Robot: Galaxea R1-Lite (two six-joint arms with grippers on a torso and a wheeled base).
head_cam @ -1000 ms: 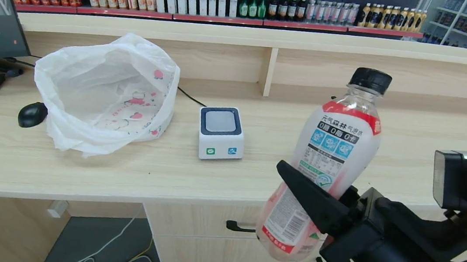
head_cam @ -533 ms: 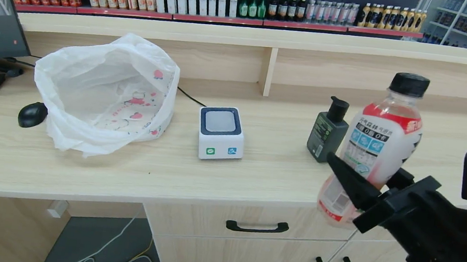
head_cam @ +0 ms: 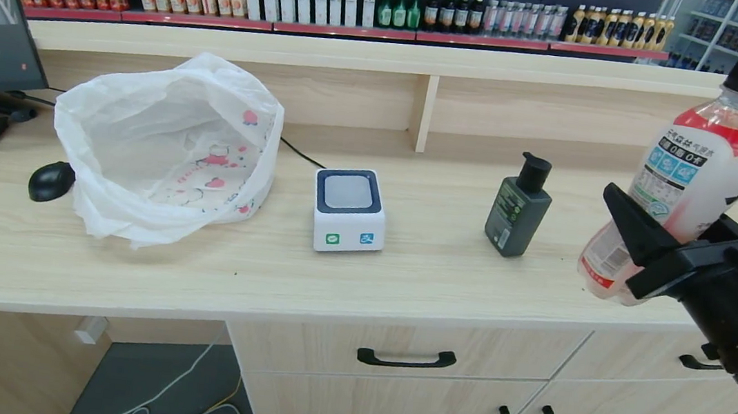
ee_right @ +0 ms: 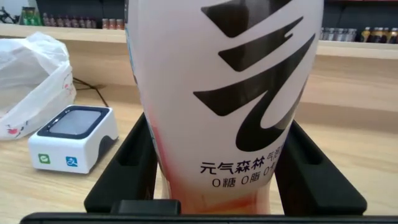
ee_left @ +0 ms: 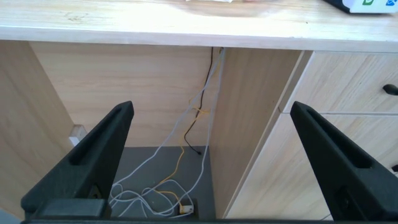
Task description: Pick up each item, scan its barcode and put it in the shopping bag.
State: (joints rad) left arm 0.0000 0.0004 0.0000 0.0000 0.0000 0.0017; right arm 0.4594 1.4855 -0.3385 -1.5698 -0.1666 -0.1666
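1. The drink bottle [head_cam: 693, 167] has travelled up and to the robot's right. A second ago it hung low before the counter [head_cam: 403, 273] edge; now it is above the counter's right end, well apart from the scanner [head_cam: 348, 208].
2. That shift has uncovered the dark pump bottle [head_cam: 517, 206], standing between scanner and drink bottle.
3. The right gripper [head_cam: 670, 213] has its jaws clamped on the bottle's lower body, and one finger hides part of the label.
4. The left gripper [ee_left: 211, 118] has its jaws wide apart, below the counter edge.
5. The bottle has clear plastic, a black cap and a white-pink label with a red band. It tilts rightward.
6. The shopping bag [head_cam: 161, 142] stands open to the left of the scanner.
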